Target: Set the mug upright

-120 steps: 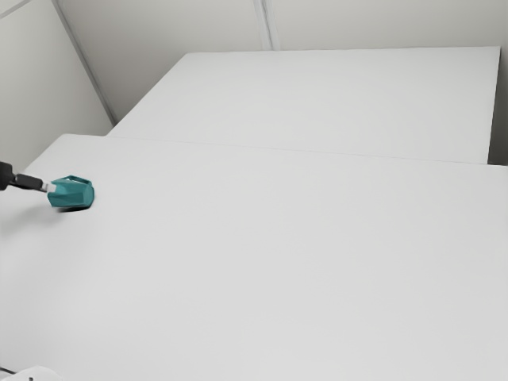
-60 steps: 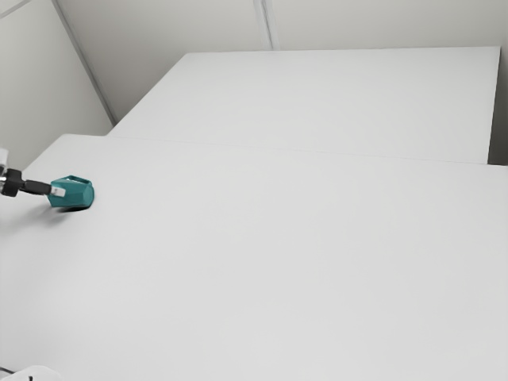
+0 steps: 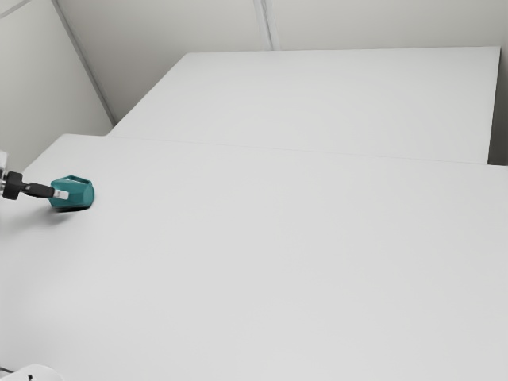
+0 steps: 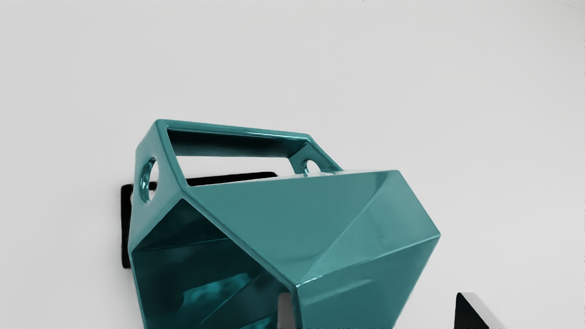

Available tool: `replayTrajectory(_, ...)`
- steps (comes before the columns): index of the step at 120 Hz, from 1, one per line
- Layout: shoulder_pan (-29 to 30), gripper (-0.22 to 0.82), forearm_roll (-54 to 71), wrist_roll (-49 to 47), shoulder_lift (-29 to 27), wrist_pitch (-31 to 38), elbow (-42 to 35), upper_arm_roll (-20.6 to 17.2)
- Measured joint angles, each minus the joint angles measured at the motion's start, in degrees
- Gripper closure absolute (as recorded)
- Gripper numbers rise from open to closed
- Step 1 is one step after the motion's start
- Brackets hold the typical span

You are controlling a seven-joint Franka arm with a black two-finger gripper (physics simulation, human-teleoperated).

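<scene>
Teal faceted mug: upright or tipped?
Tipped. The teal faceted mug is on its side: handle uppermost, open mouth facing sideways.

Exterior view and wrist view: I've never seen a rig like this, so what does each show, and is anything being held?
This is a simulated robot arm at a white table. The exterior view looks on from the arm's side; the wrist view comes from a camera on its hand. A teal mug lies on its side on the table. The two fingers stand apart, one at the mug's open mouth, the other outside it with a gap, so nothing is gripped.
</scene>
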Motion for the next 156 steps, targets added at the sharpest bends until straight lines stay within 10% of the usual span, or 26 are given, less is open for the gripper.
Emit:
replayTrajectory(62, 0.8, 0.68, 0.1, 0.2, -0.5, -2.1, -0.1, -1.7)
replayTrajectory(110, 1.3, 0.76, 0.7, 0.4, -4.0, -3.5, -1.1, -3.4)
replayTrajectory(156, -6.6, 0.77, 13.3, -3.0, -27.4, 5.0, -26.2, -4.0)
